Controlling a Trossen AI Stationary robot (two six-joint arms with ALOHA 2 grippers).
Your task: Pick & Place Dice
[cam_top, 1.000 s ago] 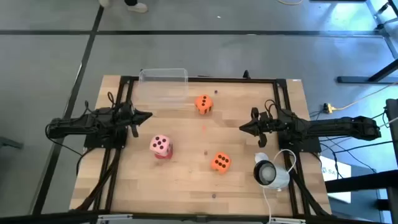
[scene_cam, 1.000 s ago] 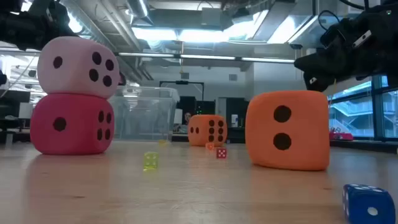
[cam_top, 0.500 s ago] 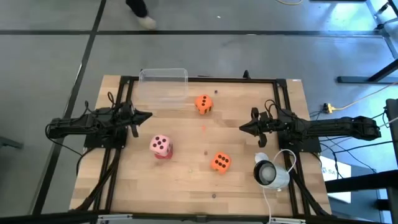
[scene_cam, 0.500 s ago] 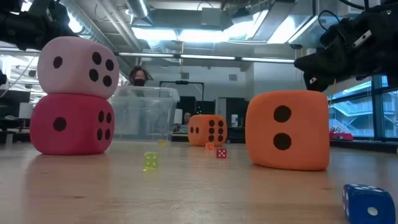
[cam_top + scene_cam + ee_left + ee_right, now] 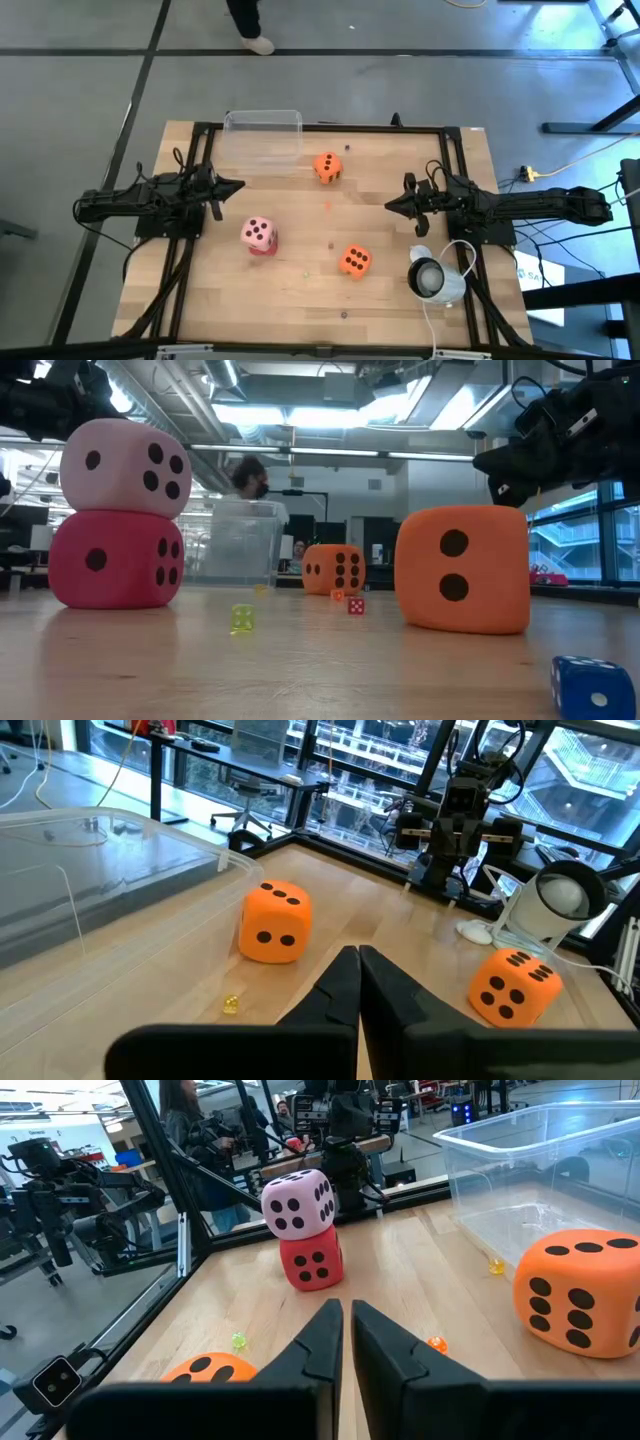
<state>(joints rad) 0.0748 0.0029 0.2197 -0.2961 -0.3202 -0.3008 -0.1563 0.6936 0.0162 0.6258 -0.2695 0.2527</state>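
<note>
L arm stretched flat over counter (image 5: 400, 300) from its L edge, wrist level, left pincer (image 5: 236, 186) pointing inward toward counter centre, fingers (image 5: 340, 982) pressed together, holding nothing. R arm mirrored from counter's R edge, also level but well above counter, right pincer (image 5: 392, 205) aimed at centre, fingers (image 5: 322, 1335) nearly touching w/ thin slit between, nothing held. Both tips well apart, each just inside counter's side rails, facing each other across the middle.
</note>
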